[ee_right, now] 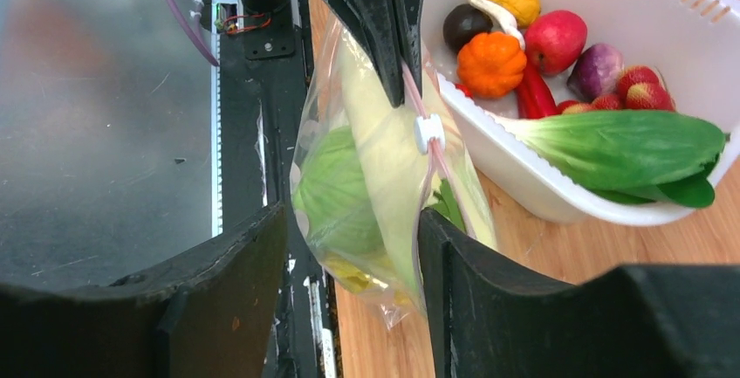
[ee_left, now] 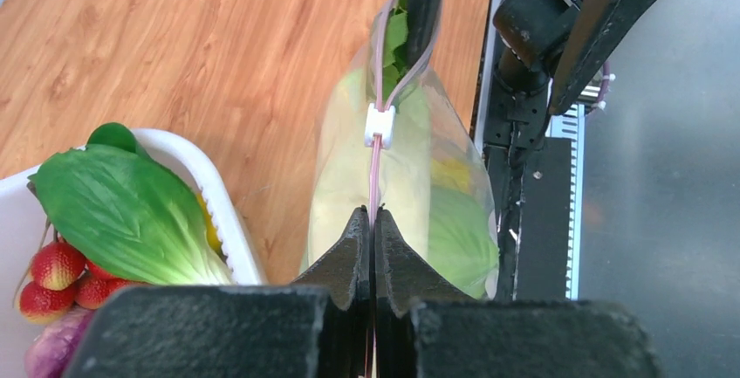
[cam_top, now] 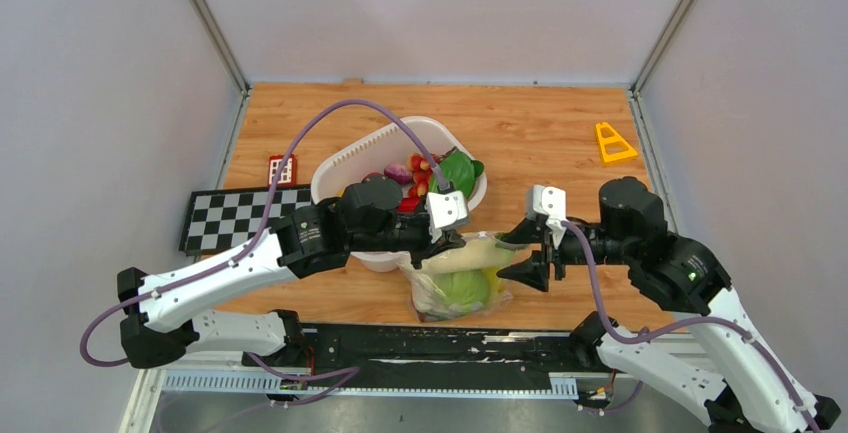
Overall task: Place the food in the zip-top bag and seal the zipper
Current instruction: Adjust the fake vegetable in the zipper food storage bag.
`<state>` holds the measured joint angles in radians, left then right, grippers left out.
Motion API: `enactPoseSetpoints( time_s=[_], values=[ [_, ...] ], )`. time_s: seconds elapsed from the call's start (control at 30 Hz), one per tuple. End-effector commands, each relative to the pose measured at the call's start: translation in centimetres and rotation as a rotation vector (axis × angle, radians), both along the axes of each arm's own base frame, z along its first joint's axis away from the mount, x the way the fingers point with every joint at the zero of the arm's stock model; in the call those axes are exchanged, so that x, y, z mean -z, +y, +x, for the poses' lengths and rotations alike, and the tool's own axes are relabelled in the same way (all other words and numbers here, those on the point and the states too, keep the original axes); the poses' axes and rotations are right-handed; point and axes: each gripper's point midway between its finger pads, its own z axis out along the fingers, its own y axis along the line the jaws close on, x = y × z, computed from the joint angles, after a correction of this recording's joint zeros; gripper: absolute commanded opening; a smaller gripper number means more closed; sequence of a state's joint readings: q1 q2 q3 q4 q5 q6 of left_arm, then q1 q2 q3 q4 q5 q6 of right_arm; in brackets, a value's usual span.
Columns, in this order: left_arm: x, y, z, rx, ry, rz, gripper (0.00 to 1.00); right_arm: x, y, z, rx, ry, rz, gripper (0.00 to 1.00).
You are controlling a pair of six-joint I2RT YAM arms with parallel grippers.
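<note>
The white tub [cam_top: 340,168] sits on the wooden counter [cam_top: 540,133], and the bag [cam_top: 458,288] hangs just off its near rim, clear of the tub's wall. The left end effector [ee_left: 373,238] reaches across the tub's near side with its fingers pressed together on the zipper [ee_left: 375,177], pinching the pink strip at the end nearest the tub. A small white slider [ee_left: 380,125] rides on the strip partway along. Beyond the slider, on the side away from the tub, the two pink lips spread apart.

The right end effector [ee_right: 351,216] is to the right of the tub. Its fingers are apart and straddle the far end of the bag without clamping it. Whether one finger touches the plastic cannot be told.

Some of the food is in the bag: a round green cabbage [ee_right: 336,190] and a long pale radish [ee_right: 384,160]. The rest is in the tub: a big green leafy piece [ee_right: 620,147] against the rim closest to the bag, an orange piece [ee_right: 491,64], a red one [ee_right: 556,39], a purple one [ee_right: 596,71] and small strawberries [ee_right: 641,81].

A checkered board [cam_top: 235,215] lies left of the tub, with a small red block [cam_top: 282,169] just beside the tub's left rim. A yellow triangle [cam_top: 613,143] is well off to its right.
</note>
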<state>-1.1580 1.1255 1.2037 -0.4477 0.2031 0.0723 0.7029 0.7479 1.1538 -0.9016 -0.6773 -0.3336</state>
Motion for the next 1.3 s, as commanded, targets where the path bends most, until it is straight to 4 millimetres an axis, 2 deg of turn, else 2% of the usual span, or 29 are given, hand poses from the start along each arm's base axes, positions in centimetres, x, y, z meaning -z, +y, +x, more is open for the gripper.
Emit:
enactPoseSetpoints(
  time_s=[0.0,0.23,0.37,0.5,0.6,0.7,0.83,0.9,1.0,1.07,1.13,1.27],
  values=[
    [-3.2,-0.2,0.7,-0.035,-0.041,-0.119,0.0,-0.6,-1.3,-0.4,0.057,0.003,-0.02,0.57],
    [-3.7,-0.3,0.7,-0.034,-0.049,-0.137,0.0,-2.1,-2.7,-1.0,0.088,-0.03,-0.024,0.57],
    [-3.9,-0.3,0.5,-0.025,-0.05,-0.144,0.0,-1.5,-3.3,-0.1,0.144,-0.043,-0.054,0.57],
    [-4.0,-0.4,0.2,-0.009,-0.046,-0.154,0.0,-0.9,-2.8,0.7,0.156,-0.03,-0.067,0.57],
    [-4.1,-0.6,-0.1,0.009,-0.042,-0.159,0.0,0.6,-2.6,2.3,0.203,-0.02,-0.109,0.6],
    [-4.1,-0.9,-0.3,0.03,-0.038,-0.161,0.0,1.0,-1.6,3.2,0.2,-0.047,-0.08,0.63],
    [-4.1,-1.1,-0.5,0.043,-0.032,-0.157,0.0,-0.8,-0.8,3.9,0.202,-0.095,-0.005,0.64],
    [-4.3,-1.2,-0.5,0.043,-0.029,-0.165,0.0,-1.3,-0.7,3.6,0.182,-0.108,0.007,0.64],
    [-4.4,-1.3,0.0,0.015,-0.026,-0.169,0.0,-2.2,-1.0,1.7,0.105,-0.111,0.016,0.65],
    [-4.3,-1.5,0.4,-0.007,-0.018,-0.169,0.0,-3.1,-1.5,0.4,0.067,-0.133,0.028,0.65],
    [-4.3,-1.6,0.7,-0.027,-0.013,-0.18,0.0,-3.6,-2.3,0.0,0.082,-0.172,0.033,0.65],
    [-4.4,-1.9,0.6,-0.034,0.01,-0.207,0.0,-2.1,-2.9,0.7,0.122,-0.148,-0.036,0.62]
  ],
)
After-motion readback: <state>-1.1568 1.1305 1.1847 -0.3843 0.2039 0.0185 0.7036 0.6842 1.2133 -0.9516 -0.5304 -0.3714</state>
